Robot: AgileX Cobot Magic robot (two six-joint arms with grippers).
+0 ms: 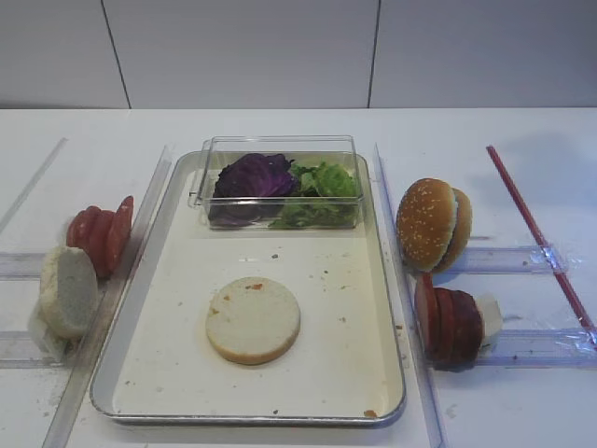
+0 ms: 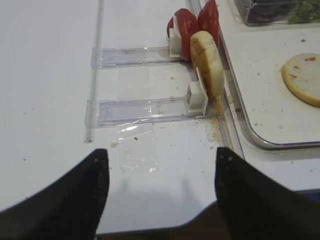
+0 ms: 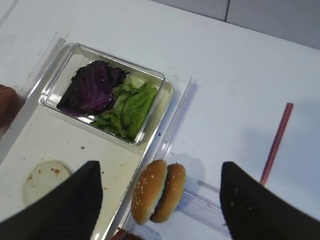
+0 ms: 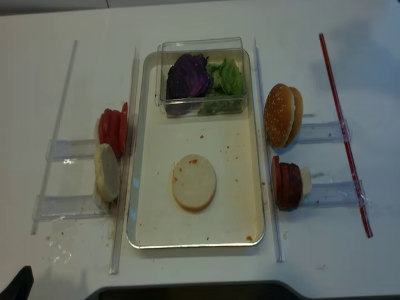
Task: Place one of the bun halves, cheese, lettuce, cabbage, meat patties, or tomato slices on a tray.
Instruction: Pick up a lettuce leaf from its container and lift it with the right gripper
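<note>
From where I sit, one bun half point(image 1: 253, 320) already lies flat, cut face up, near the middle of the tray point(image 1: 182, 392), so I judge one placement done; whether more layers are wanted I cannot say from the task wording alone. The lettuce point(image 1: 322, 191) and the purple cabbage point(image 1: 252, 177) sit side by side in the clear plastic box point(image 1: 280, 146) at the far end of the tray, untouched as far as I can tell. On the tabletop point(image 1: 522, 131) left of the tray, the tomato slices point(image 1: 101, 231) stand on edge in a clear holder with another pale bun half point(image 1: 67, 289) just in front of them. Right of the tray, the seeded bun halves point(image 1: 434, 224) stand on edge, and nearer me the meat patties point(image 1: 448, 324) lean together in their holder. I see no cheese that I can be sure of. My right end effector point(image 3: 159, 200) hangs above the seeded buns with its fingers spread wide and nothing between them; the left end effector point(image 2: 159, 192) likewise stands wide apart and empty over bare tabletop near the left holders. If stacking goes on, any remaining ingredient could be next.
</note>
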